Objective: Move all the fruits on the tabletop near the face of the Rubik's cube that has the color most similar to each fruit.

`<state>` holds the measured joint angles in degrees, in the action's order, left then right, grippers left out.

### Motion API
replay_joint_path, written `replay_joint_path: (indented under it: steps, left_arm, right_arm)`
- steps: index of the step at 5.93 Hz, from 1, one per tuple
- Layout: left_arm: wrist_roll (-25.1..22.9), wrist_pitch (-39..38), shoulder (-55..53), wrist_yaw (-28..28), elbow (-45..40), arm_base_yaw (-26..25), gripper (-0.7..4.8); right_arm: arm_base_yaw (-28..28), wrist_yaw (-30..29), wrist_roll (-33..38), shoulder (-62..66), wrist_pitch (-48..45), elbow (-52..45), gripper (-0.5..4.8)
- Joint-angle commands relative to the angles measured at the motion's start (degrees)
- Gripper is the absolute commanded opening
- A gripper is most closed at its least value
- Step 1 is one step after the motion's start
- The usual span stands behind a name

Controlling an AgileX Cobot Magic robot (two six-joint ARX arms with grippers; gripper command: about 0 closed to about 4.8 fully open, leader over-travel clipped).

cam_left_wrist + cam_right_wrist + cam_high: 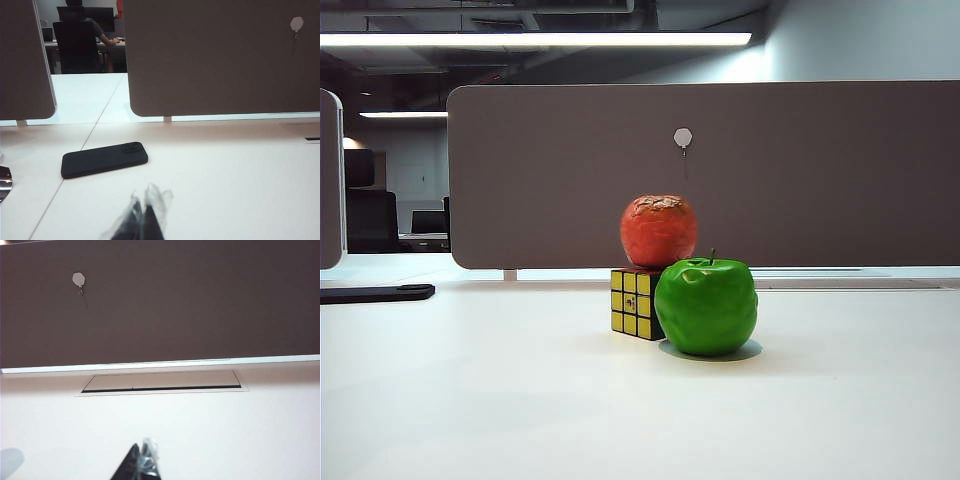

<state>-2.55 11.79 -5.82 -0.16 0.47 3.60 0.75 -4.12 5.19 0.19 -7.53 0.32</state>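
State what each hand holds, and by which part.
Nothing is held. The left hand and right hand are both shut and empty above the tabletop.

No readable text, label, brand, number or sign appears in any view. The Rubik's cube (636, 302) has a small mark on its yellow centre square, too small to read. The black phone (104, 159) shows no legible marking.

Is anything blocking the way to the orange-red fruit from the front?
No. In the exterior view the green apple stands in front of the Rubik's cube, partly covering it; the orange-red fruit shows behind and above. The left gripper and right gripper are shut over bare table.
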Motion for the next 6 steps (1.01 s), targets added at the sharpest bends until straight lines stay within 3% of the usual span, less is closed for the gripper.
replay_joint_path:
  steps: [1, 6]
  left_arm:
    - [2.3, 0.7, 0.0, 0.1, 0.2, -0.1, -0.06]
    - [2.2, -3.5, 0.0, 0.2, 0.2, -0.1, -0.05]
  right_arm:
    - [0.0, 0.0, -2.4, -0.1, -0.7, -0.2, -0.01]
    - [0.0, 0.0, -2.4, -0.1, 0.1, -0.2, -0.01]
